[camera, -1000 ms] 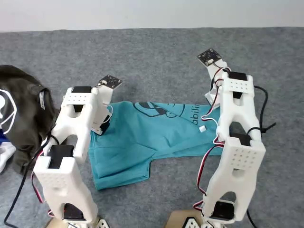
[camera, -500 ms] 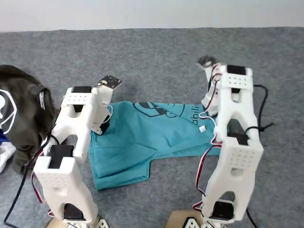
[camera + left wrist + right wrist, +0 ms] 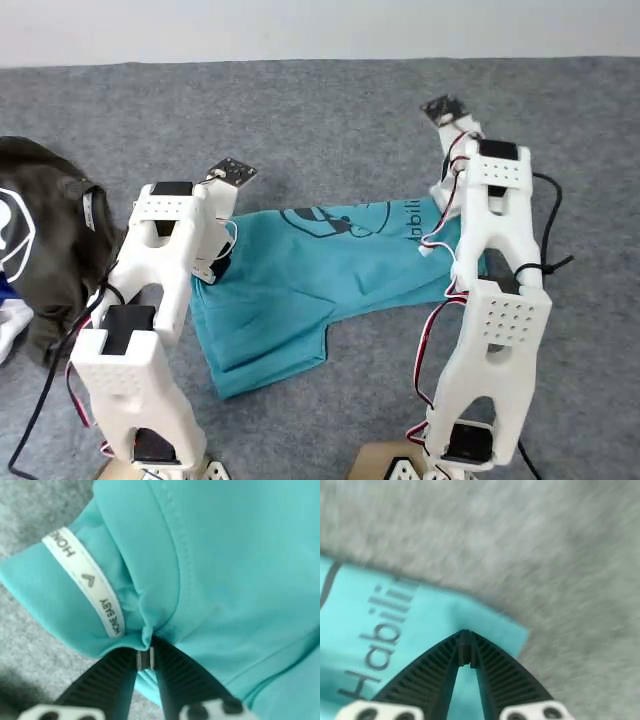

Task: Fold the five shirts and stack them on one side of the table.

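A teal shirt (image 3: 310, 280) lies partly folded on the grey table, printed side up, stretched between the two arms. My left gripper (image 3: 145, 659) is shut on the shirt's neck edge (image 3: 150, 580), beside a white label (image 3: 85, 582). In the high view that arm (image 3: 170, 250) holds the shirt's left end. My right gripper (image 3: 464, 652) is shut on the teal shirt's (image 3: 395, 640) printed corner, just inside its edge. The right arm (image 3: 490, 230) stands over the shirt's right end, which is lifted slightly.
A pile of other shirts (image 3: 45, 240), dark olive with white and blue beneath, lies at the left edge of the grey carpeted table (image 3: 330, 120). Bare carpet stretches behind the arms and to the right.
The right arm has pulled the shirt's right end away from the camera, toward the table's back. The shirt has tilted and shifted with it. The left arm has stayed still.
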`<move>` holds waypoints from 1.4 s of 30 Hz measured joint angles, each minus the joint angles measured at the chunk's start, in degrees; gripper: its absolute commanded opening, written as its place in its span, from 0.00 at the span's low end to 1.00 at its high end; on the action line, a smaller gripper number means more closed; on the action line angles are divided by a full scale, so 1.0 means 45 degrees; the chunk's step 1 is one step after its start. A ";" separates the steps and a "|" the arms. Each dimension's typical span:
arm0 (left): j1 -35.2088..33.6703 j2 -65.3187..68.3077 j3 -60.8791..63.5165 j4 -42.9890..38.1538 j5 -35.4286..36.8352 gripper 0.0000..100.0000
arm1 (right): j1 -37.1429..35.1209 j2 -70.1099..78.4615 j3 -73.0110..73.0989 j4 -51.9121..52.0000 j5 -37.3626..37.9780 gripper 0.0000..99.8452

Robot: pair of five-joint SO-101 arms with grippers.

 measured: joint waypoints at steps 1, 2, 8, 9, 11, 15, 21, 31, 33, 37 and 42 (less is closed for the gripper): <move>0.0000 0.0000 0.0000 0.0000 0.0000 0.01 | 0.0020 0.0000 -0.0156 -0.0039 0.0195 0.01; 0.0000 0.0000 0.0000 0.0000 0.0000 0.01 | 0.0059 0.0000 -0.0234 -0.0059 0.0508 0.01; 0.0000 0.0000 -0.0020 0.0000 0.0000 0.01 | 0.0078 0.0000 -0.0586 0.0606 0.1192 0.01; 0.0000 0.0000 -0.0039 0.0059 0.0000 0.01 | 0.0078 0.0000 -0.0742 0.1055 0.1192 0.01; 0.0020 -0.0234 -0.0156 0.0371 0.0000 0.01 | 0.0098 -0.0059 -0.1094 0.2071 0.1192 0.01; 0.0625 -0.1875 -0.0156 0.1172 -0.0176 0.01 | -0.0156 -0.0625 -0.1328 0.4103 0.1192 0.01; 0.1504 -0.4474 -0.0156 0.2325 -0.0274 0.01 | -0.0801 -0.1035 -0.1328 0.6232 0.0488 0.01; 0.1289 -0.4728 -0.0156 0.3067 -0.0274 0.01 | -0.0567 -0.1035 0.0996 0.5822 0.0156 0.01; 0.1192 -0.4728 -0.0156 0.3184 -0.0274 0.01 | -0.0039 -0.1055 0.1055 0.6408 0.0430 0.01; 0.1192 -0.4728 -0.0156 0.3263 -0.0274 0.01 | 0.1094 -0.1231 0.1211 0.7267 0.1055 0.01; 0.1192 -0.4728 -0.0156 0.3263 -0.0274 0.01 | 0.1954 -0.3126 0.1211 0.7267 0.1407 0.01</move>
